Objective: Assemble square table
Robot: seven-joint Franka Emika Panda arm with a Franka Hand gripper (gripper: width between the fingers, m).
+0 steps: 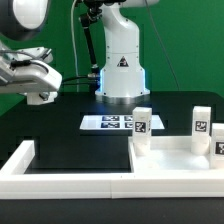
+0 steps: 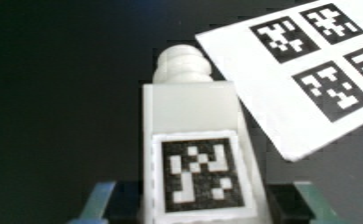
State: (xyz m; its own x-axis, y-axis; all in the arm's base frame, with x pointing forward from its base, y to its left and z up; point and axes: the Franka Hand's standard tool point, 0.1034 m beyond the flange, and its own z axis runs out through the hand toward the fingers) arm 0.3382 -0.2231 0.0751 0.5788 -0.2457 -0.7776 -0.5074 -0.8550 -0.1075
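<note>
The black matte table top (image 1: 60, 135) carries the flat white marker board (image 1: 118, 122) (printed tags facing up) near centre. A low white border wall (image 1: 70, 180) lies along the near edge. Three short white tag-marked leg blocks (image 1: 142, 122) stand upright at the exterior view's right.

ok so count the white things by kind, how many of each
white tag-marked plastic leg blocks: 4, three standing, one held between the jaws
flat white marker board: 1
long low white border wall: 1
total: 6
</note>
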